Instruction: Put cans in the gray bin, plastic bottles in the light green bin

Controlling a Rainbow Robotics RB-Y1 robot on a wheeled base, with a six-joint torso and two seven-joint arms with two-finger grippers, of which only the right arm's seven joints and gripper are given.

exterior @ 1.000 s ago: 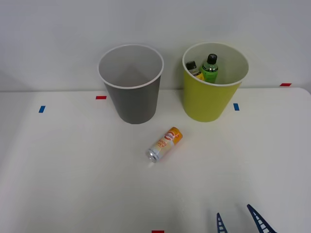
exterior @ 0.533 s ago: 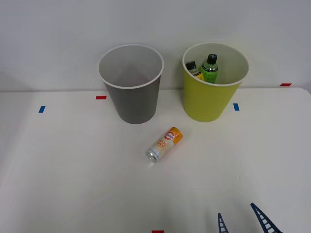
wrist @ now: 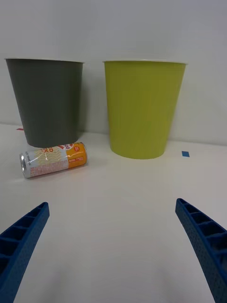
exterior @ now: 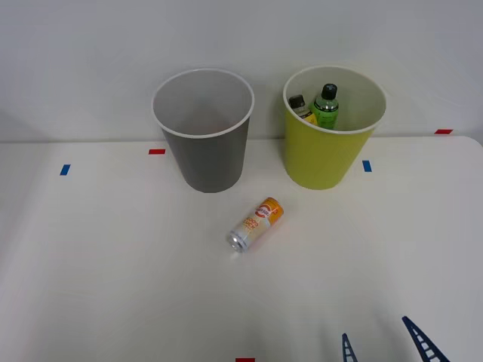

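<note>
My right jaws (exterior: 386, 348) stood spread wide and empty, low over the white bench (exterior: 113, 264), touching nothing. Beyond them one slim orange-and-white drink can (exterior: 255, 224) lay on its side, alone on the bench, near both bins. Farther back stood one tall dark gray bin (exterior: 204, 130) and one tall lime-green bin (exterior: 332, 151); two bottles stood inside the lime one, a bright green black-capped bottle (exterior: 326, 106) and a dark-capped, yellow-labelled bottle (exterior: 300, 106). Since a second before, my jaws had drifted rightward and higher; the can had not shifted.

Lab test setup: bare white counter (exterior: 113, 264) with red and blue tape markers (exterior: 157, 151), plain white wall (exterior: 90, 60).
</note>
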